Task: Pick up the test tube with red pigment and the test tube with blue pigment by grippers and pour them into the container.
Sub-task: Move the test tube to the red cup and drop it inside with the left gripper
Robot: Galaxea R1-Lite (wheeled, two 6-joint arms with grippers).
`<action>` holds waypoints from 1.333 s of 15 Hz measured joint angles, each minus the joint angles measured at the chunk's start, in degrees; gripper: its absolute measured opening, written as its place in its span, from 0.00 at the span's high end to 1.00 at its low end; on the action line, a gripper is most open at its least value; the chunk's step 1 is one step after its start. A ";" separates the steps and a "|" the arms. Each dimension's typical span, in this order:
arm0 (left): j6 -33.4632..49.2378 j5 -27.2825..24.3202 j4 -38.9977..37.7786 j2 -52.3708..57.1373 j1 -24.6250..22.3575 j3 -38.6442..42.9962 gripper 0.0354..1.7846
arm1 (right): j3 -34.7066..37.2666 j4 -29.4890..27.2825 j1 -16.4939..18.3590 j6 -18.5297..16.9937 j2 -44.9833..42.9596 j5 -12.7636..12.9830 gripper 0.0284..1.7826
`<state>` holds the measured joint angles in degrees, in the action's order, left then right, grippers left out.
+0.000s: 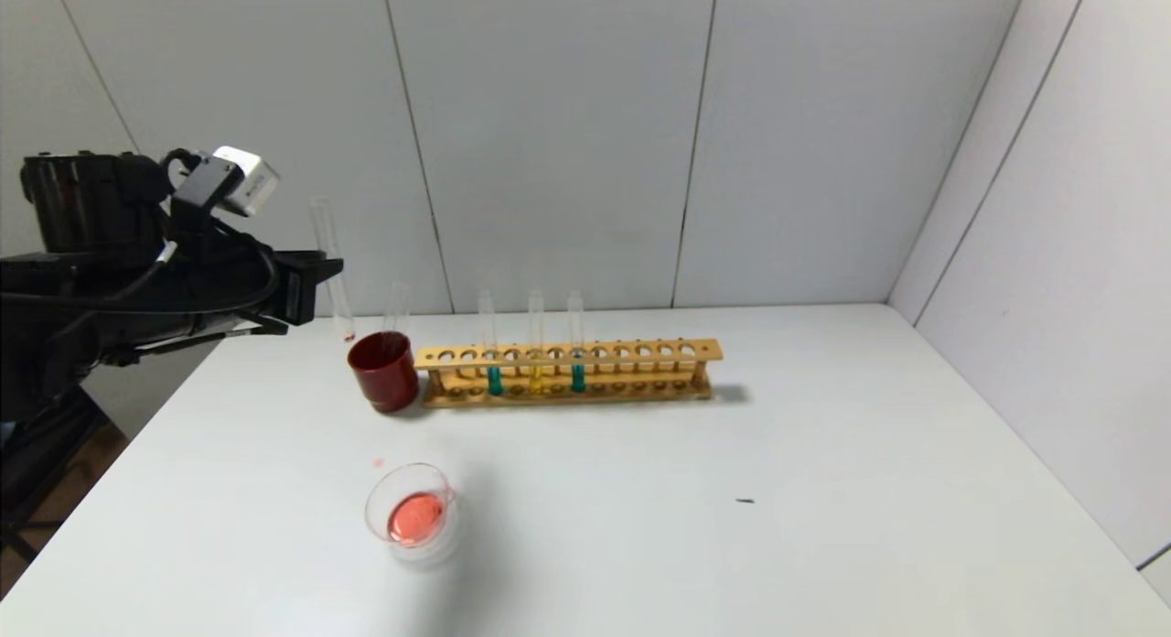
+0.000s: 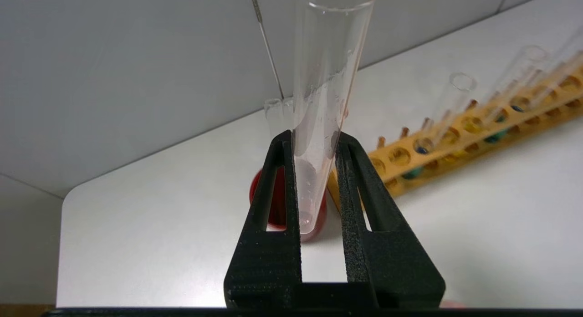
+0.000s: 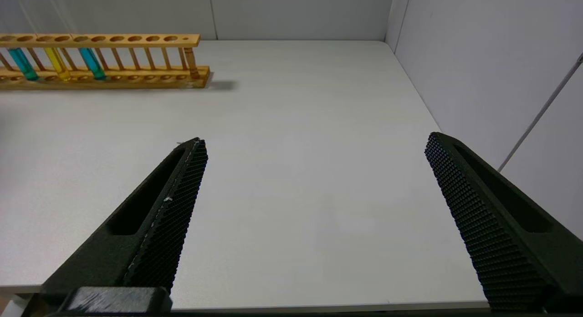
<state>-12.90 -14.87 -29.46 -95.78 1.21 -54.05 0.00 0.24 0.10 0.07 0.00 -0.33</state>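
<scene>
No writing can be read anywhere. At the left, the left gripper (image 2: 314, 141) is held up above the table's (image 1: 823, 491) far-left part, its fingers pinching the nearly emptied test tube with red pigment (image 1: 331, 266), upright over a dark red cup (image 1: 383, 370). Nearer the robot sits the container (image 1: 411, 512) holding red liquid. Right of the cup, a wooden rack (image 1: 567, 373) holds the test tube with blue pigment (image 1: 493, 353) beside yellow and teal ones. The right gripper (image 3: 314, 146) hovers spread wide over bare table.

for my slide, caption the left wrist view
Left gripper shut on the near-empty red-pigment test tube above the dark red cup, beside the wooden rack.
</scene>
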 joint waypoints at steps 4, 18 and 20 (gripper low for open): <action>1.41 0.07 -4.84 -8.35 -0.74 -3.36 0.85 | 0.00 0.00 0.00 0.00 0.00 0.00 0.02; 1.40 0.44 -10.00 -20.92 -2.96 -5.45 0.85 | 0.00 0.00 0.00 0.00 0.00 0.02 0.02; 1.72 0.46 -10.03 -21.48 -2.91 -5.45 0.85 | 0.00 -0.02 0.00 0.00 0.00 0.02 0.02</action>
<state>-11.18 -14.41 -39.50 -117.26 -1.71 -59.50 0.00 0.22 0.10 0.07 0.00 -0.30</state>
